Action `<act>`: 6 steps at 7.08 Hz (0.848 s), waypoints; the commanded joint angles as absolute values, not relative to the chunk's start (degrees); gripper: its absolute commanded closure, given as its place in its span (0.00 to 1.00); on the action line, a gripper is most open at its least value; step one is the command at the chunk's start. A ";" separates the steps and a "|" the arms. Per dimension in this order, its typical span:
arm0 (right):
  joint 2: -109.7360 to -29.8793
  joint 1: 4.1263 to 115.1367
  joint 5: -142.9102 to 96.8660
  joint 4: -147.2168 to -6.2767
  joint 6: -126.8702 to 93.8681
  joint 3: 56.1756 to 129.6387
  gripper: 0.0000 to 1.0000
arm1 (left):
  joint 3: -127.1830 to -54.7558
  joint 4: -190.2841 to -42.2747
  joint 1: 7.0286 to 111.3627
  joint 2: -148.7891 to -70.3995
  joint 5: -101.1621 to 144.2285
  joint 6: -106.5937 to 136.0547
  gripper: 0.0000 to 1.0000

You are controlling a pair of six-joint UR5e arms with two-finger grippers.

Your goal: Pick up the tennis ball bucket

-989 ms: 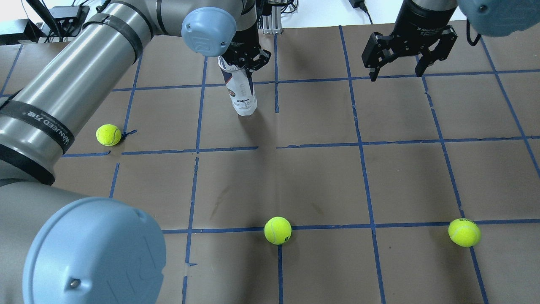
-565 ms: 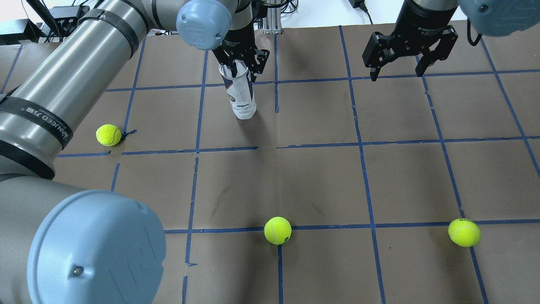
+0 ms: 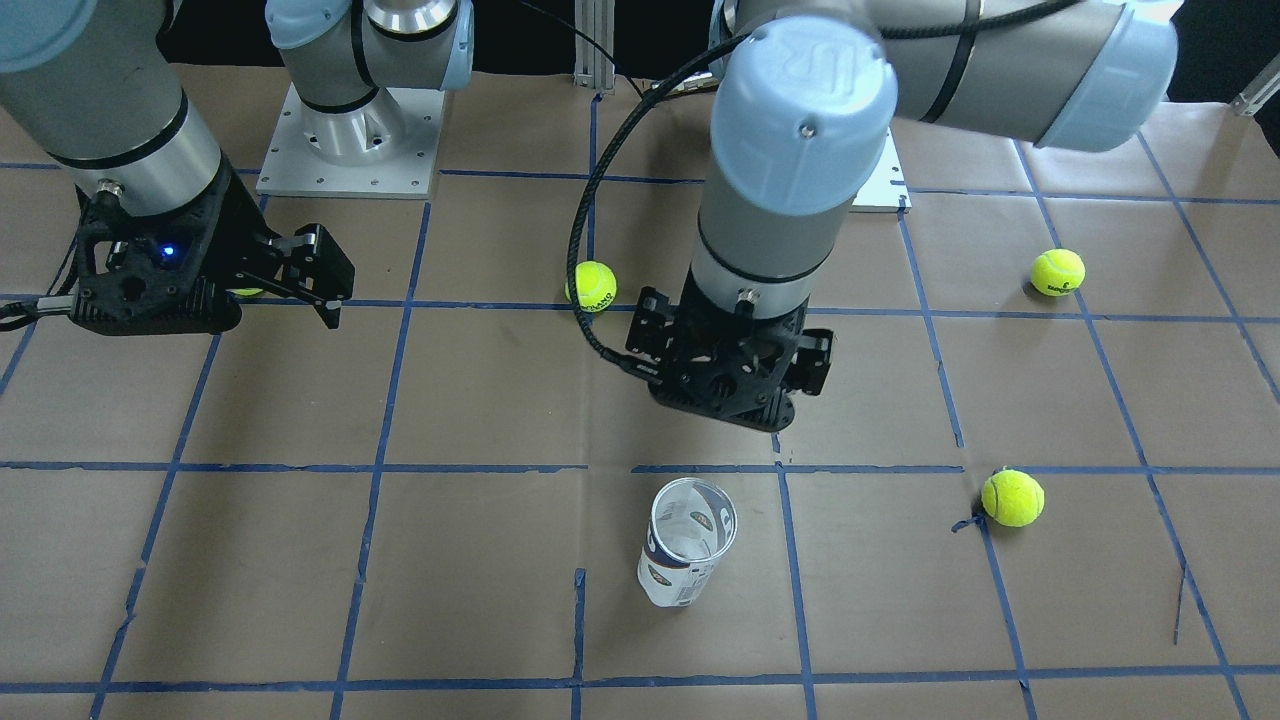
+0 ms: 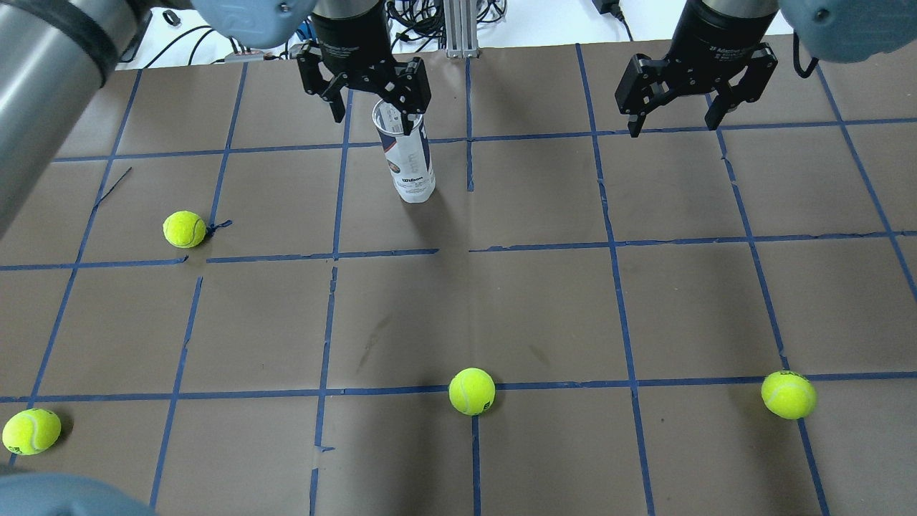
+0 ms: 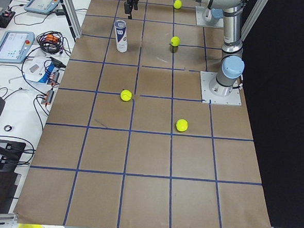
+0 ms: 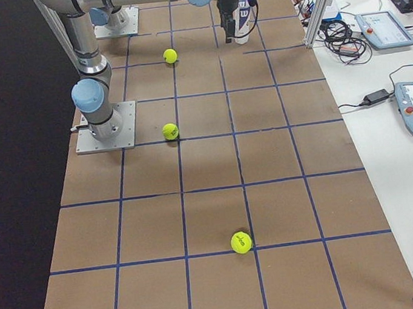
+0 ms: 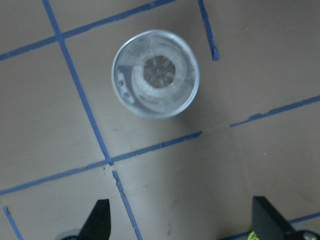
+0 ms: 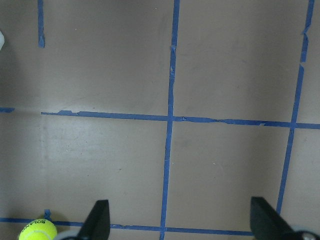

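The tennis ball bucket [image 4: 408,161] is a clear can with a white and navy label. It stands upright and open-topped on the brown table, free of both grippers. It also shows in the front view [image 3: 685,548] and from straight above in the left wrist view [image 7: 155,72], where it looks empty. My left gripper [image 4: 372,113] hangs open above and just behind its rim, touching nothing; its fingertips [image 7: 100,215] frame bare table. My right gripper [image 4: 673,123] is open and empty, well to the right of the bucket.
Yellow-green tennis balls lie loose on the table [image 4: 544,301]: one at the left [image 4: 184,228], one front-middle [image 4: 471,391], one front-right [image 4: 788,394], one at the near left corner [image 4: 30,431]. No ball lies below my right gripper. Blue tape lines grid the table.
My left gripper was shut on the rim of the bucket. It has let go, opened and risen. The bucket now stands upright alone. The right arm has not moved.
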State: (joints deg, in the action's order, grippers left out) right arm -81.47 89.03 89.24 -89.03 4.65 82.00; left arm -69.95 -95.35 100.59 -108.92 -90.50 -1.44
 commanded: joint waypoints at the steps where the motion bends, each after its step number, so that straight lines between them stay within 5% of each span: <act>1: -81.47 89.03 89.21 -89.03 4.66 82.00 0.00 | -82.03 -95.80 93.89 -96.56 -89.83 1.41 0.02; 3: -81.39 89.03 89.21 -89.03 4.66 82.00 0.00 | -91.74 -89.69 93.43 -89.32 -90.00 0.97 0.00; 6: -81.39 89.03 89.21 -89.03 4.66 82.09 0.00 | -91.67 -87.21 93.78 -88.33 -90.17 1.67 0.00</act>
